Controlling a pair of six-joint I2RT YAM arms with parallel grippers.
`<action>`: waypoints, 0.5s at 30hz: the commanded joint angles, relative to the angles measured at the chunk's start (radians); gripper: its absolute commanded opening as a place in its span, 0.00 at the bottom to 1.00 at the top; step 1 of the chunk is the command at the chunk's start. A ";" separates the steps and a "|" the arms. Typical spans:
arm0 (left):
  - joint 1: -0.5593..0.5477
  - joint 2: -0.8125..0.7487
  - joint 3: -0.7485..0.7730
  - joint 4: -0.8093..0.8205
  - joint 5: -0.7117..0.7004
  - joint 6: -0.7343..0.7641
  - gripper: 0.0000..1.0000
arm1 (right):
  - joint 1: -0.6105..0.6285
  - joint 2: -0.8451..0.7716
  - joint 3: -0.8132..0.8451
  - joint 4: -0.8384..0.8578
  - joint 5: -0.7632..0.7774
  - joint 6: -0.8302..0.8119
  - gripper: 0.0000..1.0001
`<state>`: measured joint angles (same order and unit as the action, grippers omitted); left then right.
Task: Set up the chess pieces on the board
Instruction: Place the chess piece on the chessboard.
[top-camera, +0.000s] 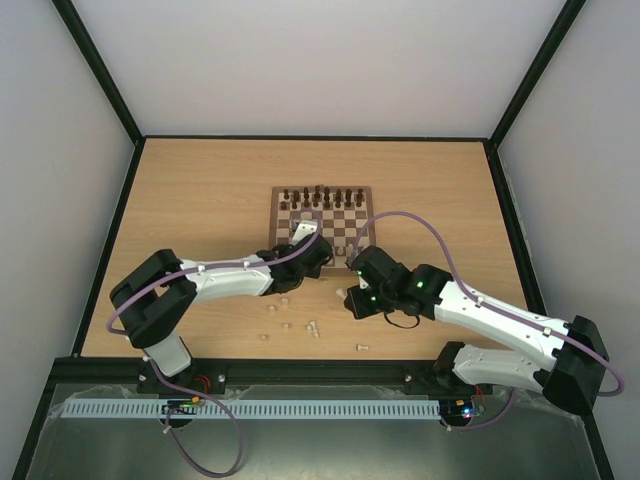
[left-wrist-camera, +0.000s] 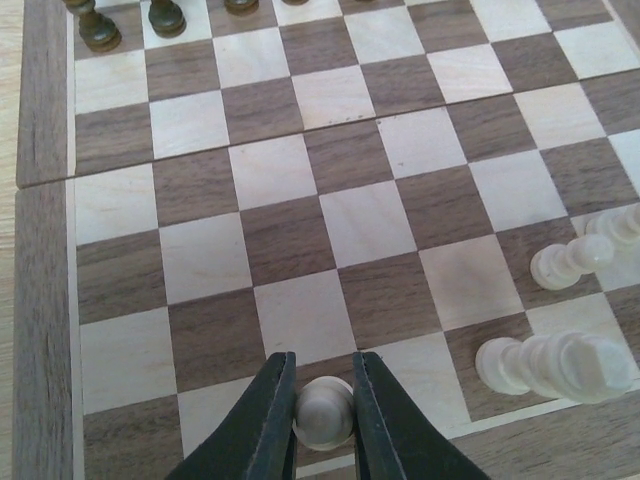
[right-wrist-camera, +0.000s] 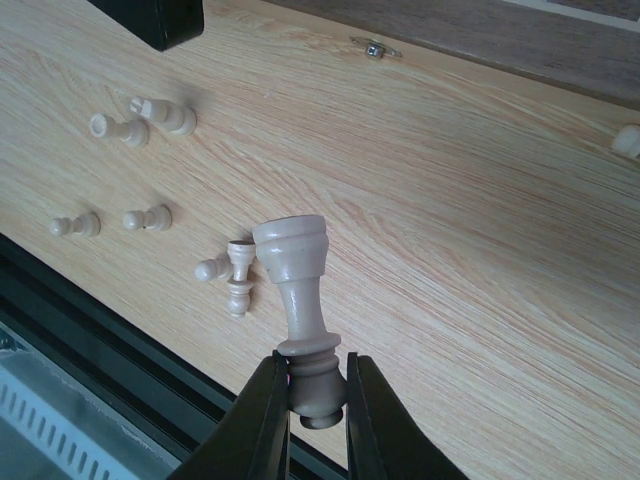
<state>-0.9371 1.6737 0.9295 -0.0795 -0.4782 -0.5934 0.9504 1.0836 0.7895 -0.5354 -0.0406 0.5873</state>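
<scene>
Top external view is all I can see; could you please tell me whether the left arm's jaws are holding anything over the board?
Observer: Yes. The left wrist view shows the left jaws shut on a small pale piece at the nearest row of the board.
Operator: Thank you. Is the right arm carrying one too?
Observer: It is. The right jaws grip a taller pale piece by its head, over bare table, off the board.
Operator: Are any other pale pieces on the board?
Observer: Three pale pieces appear to stand upright close to the left jaws.
</scene>
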 joint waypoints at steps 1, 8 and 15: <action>0.006 -0.003 -0.037 0.004 0.007 -0.024 0.09 | -0.004 -0.014 -0.016 -0.002 -0.016 -0.012 0.09; 0.004 0.018 -0.056 0.027 0.029 -0.032 0.13 | -0.005 -0.018 -0.018 -0.001 -0.019 -0.014 0.09; 0.004 0.019 -0.058 0.040 0.038 -0.032 0.15 | -0.005 -0.022 -0.018 0.001 -0.022 -0.014 0.09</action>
<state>-0.9371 1.6775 0.8848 -0.0505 -0.4465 -0.6132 0.9493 1.0786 0.7876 -0.5251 -0.0525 0.5842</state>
